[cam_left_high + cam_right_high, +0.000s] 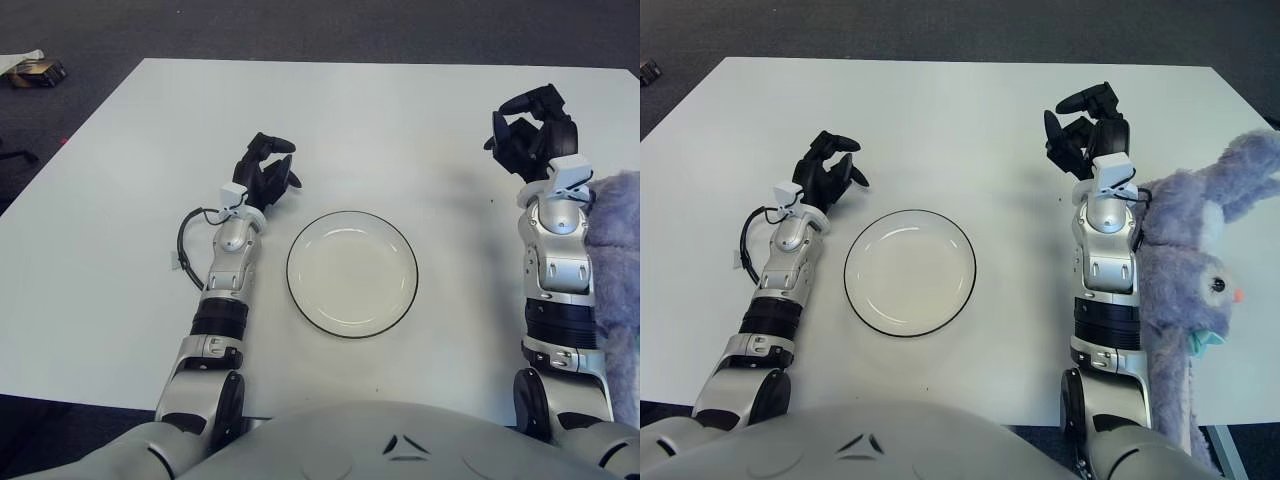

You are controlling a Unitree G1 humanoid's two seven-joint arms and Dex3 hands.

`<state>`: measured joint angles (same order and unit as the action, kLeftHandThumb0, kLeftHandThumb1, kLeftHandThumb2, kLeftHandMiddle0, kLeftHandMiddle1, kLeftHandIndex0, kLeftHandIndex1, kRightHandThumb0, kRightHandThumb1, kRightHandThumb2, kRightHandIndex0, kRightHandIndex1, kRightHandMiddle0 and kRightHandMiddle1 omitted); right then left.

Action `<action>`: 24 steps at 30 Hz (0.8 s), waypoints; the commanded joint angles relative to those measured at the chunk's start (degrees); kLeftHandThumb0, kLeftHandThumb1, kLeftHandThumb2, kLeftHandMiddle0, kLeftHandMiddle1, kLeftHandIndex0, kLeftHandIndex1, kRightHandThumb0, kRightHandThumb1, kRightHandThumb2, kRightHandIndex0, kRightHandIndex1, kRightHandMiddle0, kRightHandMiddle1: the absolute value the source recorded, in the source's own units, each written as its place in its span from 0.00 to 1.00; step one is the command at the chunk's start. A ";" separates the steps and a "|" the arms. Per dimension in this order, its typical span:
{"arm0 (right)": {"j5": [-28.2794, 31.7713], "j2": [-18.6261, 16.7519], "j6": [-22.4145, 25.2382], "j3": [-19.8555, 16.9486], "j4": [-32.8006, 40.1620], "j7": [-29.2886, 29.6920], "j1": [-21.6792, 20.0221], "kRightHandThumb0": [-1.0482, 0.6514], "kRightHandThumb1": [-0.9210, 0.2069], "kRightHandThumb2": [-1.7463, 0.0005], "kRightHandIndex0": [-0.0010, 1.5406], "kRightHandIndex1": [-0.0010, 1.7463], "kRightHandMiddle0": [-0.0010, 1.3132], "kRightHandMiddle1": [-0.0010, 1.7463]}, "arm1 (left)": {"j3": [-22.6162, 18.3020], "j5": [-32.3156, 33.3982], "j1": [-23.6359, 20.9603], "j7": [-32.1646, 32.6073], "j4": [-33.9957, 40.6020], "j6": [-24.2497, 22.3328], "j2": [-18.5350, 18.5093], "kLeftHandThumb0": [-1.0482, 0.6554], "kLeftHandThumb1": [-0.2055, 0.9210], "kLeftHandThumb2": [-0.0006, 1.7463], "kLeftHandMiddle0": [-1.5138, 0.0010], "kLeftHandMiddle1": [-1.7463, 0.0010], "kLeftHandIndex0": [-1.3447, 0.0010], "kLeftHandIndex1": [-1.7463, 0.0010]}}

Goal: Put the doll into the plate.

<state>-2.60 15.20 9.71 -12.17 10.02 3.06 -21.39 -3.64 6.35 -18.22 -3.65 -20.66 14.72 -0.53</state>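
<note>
I'm looking down at a white bench (pixel 400 110) that fills most of my view, with dark floor beyond its far edge. No brand, label or writing is readable anywhere on it.

The biggest thing on it is the doll (pixel 1200 290), a purple plush rabbit lying at the right edge of the bench, just beside my right forearm and pressed against its outer side. Its ears point away toward the far right, its face shows one dark eye and an orange nose, and a bit of teal shows at its neck. It is well apart from the plate.

The plate (pixel 352 273) sits in the middle, near my body, between my two arms: white, round, with a thin dark rim, and nothing in it.

My right hand (pixel 1087 135) is raised beyond the doll's head, fingers curled nearly shut, holding nothing. My left hand (pixel 268 170) shows just left of the plate's far side, fingers relaxed and apart, also holding nothing.

A black cable (pixel 185 240) loops beside my left forearm.
</note>
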 commanded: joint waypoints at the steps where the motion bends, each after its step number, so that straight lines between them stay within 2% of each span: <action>1: 0.81 1.85 1.37 -1.30 1.50 -0.65 -3.09 0.41 0.00 0.79 0.45 0.90 0.28 0.91 | 0.28 -0.02 2.21 -0.12 -2.32 0.59 1.46 0.41 1.00 0.20 0.44 0.12 0.72 0.11; 11: 3.40 3.37 2.09 -3.28 0.95 -1.76 -9.34 0.41 0.00 0.79 0.45 0.91 0.27 0.91 | 0.38 -0.09 2.21 -0.19 -2.61 0.84 1.49 0.41 1.00 0.20 0.44 0.12 0.72 0.10; 17: 6.48 8.19 5.21 -4.87 -0.91 -6.16 -15.56 0.41 0.00 0.79 0.45 0.91 0.27 0.91 | 0.46 -0.05 2.15 -0.34 -2.92 0.90 1.49 0.41 1.00 0.20 0.44 0.12 0.72 0.10; 24: 7.96 11.73 8.06 -5.69 -2.45 -8.30 -19.57 0.41 0.00 0.76 0.43 0.94 0.24 0.94 | 0.48 0.14 2.08 -0.54 -3.15 1.03 1.50 0.41 1.00 0.20 0.44 0.12 0.72 0.10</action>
<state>4.27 25.62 16.66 -17.11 8.25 -4.57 -39.42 -3.41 6.32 -18.64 -3.72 -21.56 15.02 -0.50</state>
